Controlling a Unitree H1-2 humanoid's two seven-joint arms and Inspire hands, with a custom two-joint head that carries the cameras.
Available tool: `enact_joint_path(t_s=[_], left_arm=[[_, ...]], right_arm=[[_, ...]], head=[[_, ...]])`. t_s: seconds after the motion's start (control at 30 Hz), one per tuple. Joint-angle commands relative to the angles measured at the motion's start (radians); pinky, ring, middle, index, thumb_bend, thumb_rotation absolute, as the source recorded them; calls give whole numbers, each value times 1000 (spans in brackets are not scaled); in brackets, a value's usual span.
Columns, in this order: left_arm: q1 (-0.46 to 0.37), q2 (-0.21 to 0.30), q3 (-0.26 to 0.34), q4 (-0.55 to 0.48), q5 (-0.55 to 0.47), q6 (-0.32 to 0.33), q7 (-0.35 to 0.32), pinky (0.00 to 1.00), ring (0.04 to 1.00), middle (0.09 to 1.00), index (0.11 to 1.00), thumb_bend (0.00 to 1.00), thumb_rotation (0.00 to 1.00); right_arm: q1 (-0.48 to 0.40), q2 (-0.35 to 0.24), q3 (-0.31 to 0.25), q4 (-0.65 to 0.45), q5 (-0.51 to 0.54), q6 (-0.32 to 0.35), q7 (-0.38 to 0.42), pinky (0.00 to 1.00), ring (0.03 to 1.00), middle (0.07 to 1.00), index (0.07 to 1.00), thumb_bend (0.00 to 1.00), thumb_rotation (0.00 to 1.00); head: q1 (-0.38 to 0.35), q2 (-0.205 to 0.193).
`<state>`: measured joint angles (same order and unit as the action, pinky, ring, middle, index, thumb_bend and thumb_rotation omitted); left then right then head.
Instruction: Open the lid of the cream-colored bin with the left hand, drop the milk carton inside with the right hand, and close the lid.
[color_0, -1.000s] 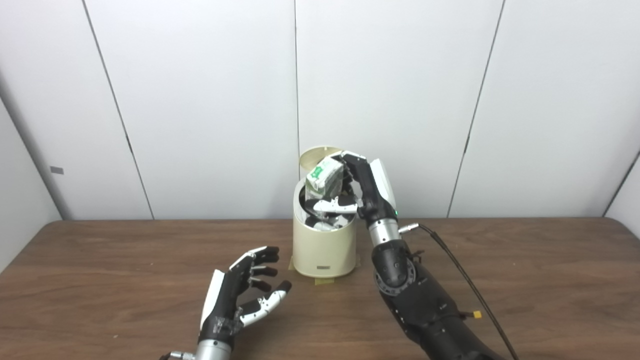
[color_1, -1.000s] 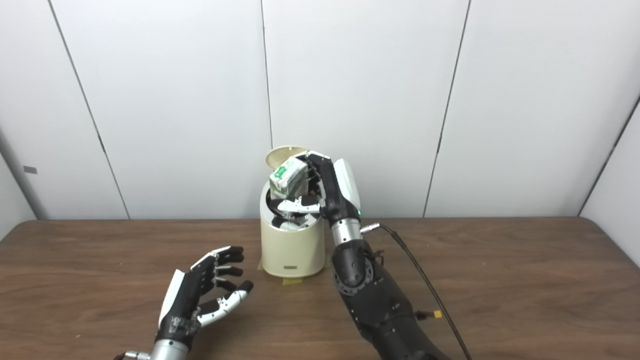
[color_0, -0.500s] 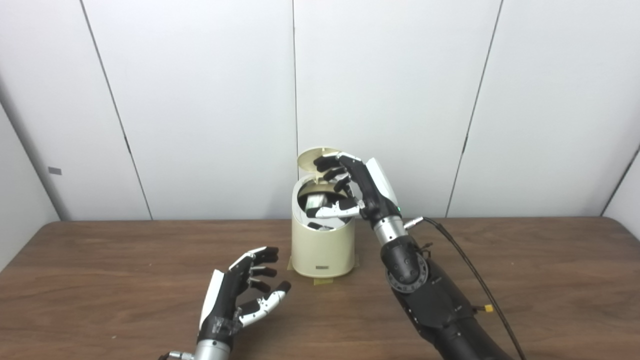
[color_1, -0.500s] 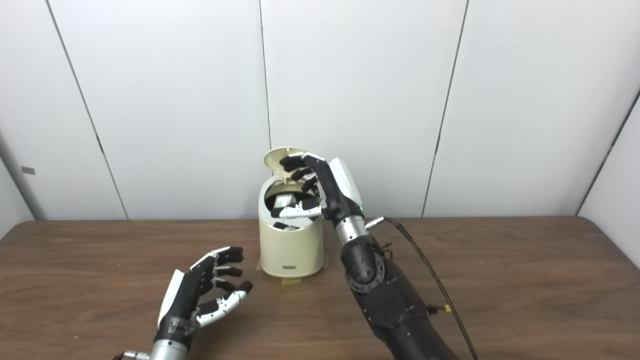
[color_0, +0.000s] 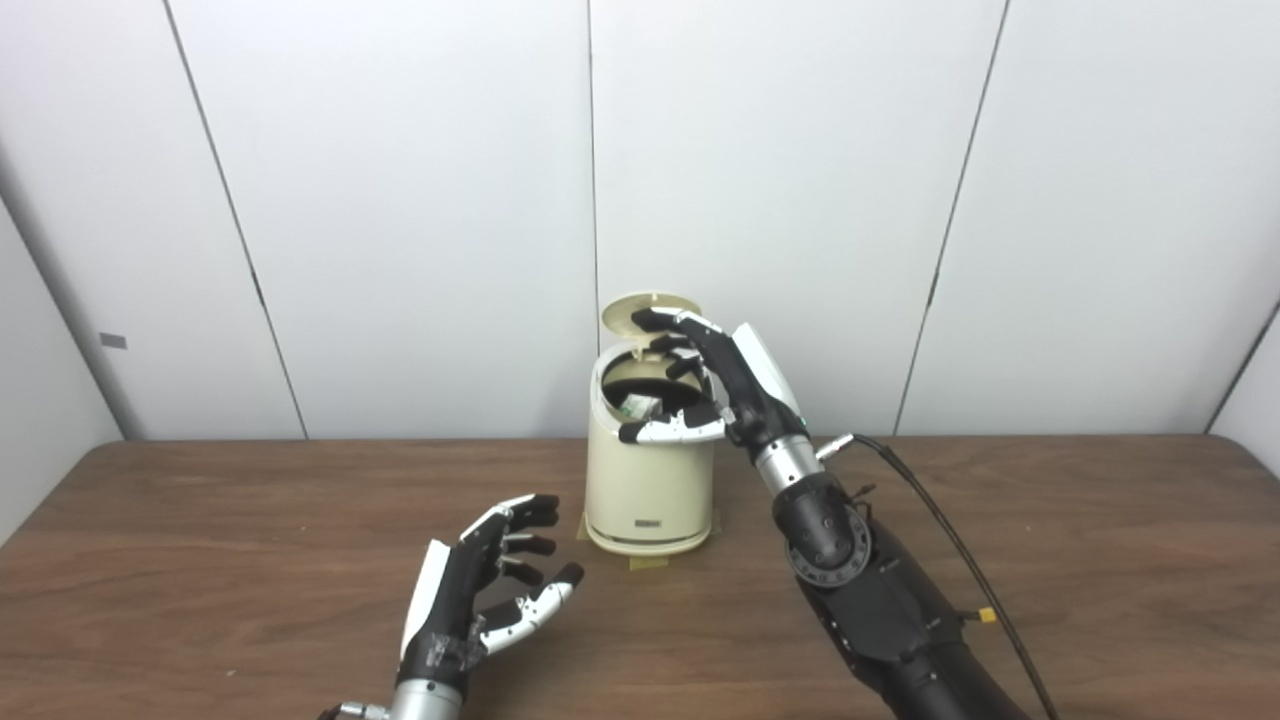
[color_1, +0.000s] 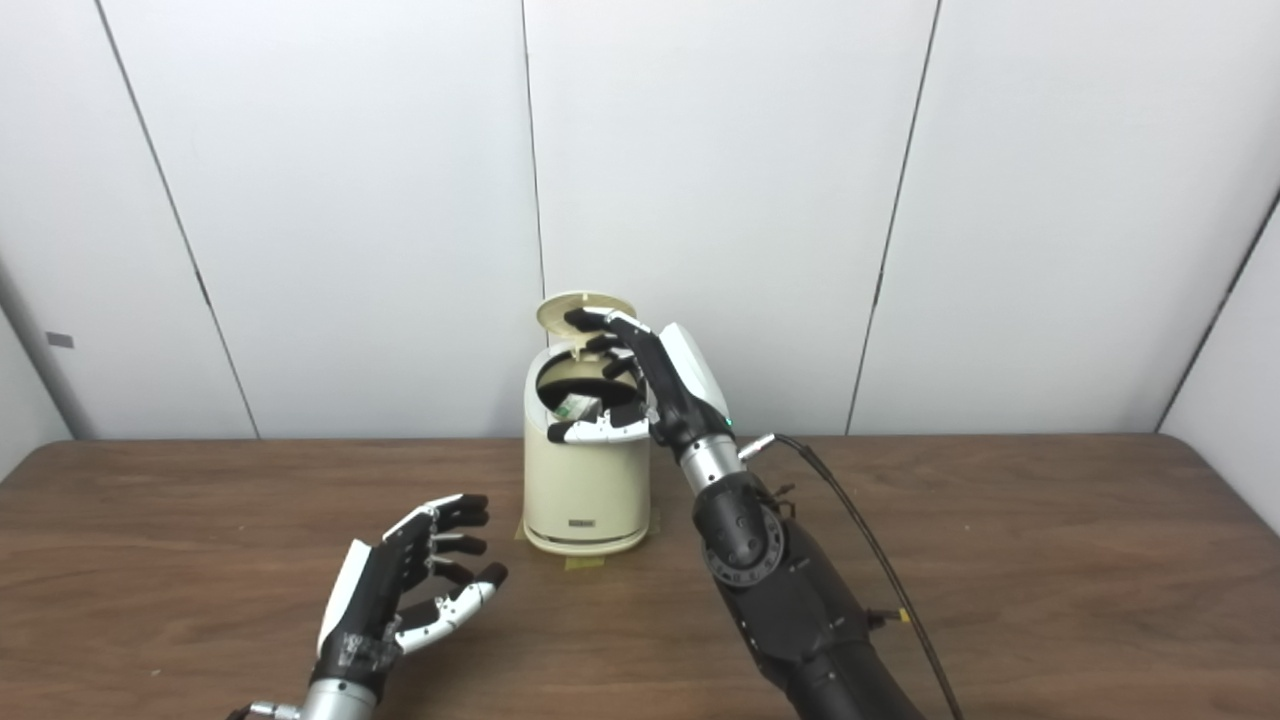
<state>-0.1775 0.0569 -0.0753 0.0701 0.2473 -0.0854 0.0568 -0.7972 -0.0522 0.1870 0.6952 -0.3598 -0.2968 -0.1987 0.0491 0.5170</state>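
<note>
The milk carton (color_0: 637, 407), held a second ago, now lies inside the cream-colored bin (color_0: 650, 485); the right hand (color_0: 715, 385) hovers with released fingers (color_0: 660, 320), the left hand (color_0: 478, 598) rests open, and the lid (color_0: 652, 307) awaits closing.

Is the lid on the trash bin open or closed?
Open. The lid stands tipped up behind the cream-colored bin's mouth, and the milk carton shows inside.

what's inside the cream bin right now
Through the open top of the cream bin, a corner of the milk carton shows, white and green, against the dark interior. The rest of the carton and the bin's bottom are hidden by the wall and the right hand above the opening.
</note>
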Motion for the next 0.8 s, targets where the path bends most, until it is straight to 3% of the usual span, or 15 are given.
enact_joint_path(t_s=[0.0,0.13,0.37,0.5,0.63,0.77], left_arm=[[-37,-3,-1,-29,1,-16,3,552,673,756,757,522,57],[-39,-1,1,-23,-6,-20,1,543,670,757,757,517,38],[-44,5,3,-13,-10,-22,-4,542,670,758,760,519,49],[-47,6,7,-3,-13,-31,-7,531,662,758,759,519,47],[-50,11,12,6,-21,-36,-10,533,663,759,757,522,43],[-52,16,15,4,-19,-38,-9,543,667,756,755,525,71]], right_arm=[[-1,8,-25,-63,29,-56,-22,471,624,727,710,803,42],[54,22,-64,-191,74,-79,-20,368,507,655,664,757,58],[161,22,-112,-413,152,-96,17,294,400,585,639,741,26],[227,7,-132,-546,226,-67,67,322,419,576,620,721,34],[303,-28,-169,-601,301,-62,108,331,432,586,647,699,81],[394,-67,-195,-643,356,54,170,393,496,665,720,698,133]], head=[[1,1],[1,1],[-4,-2],[-5,-5],[-3,-10],[-8,-18]])
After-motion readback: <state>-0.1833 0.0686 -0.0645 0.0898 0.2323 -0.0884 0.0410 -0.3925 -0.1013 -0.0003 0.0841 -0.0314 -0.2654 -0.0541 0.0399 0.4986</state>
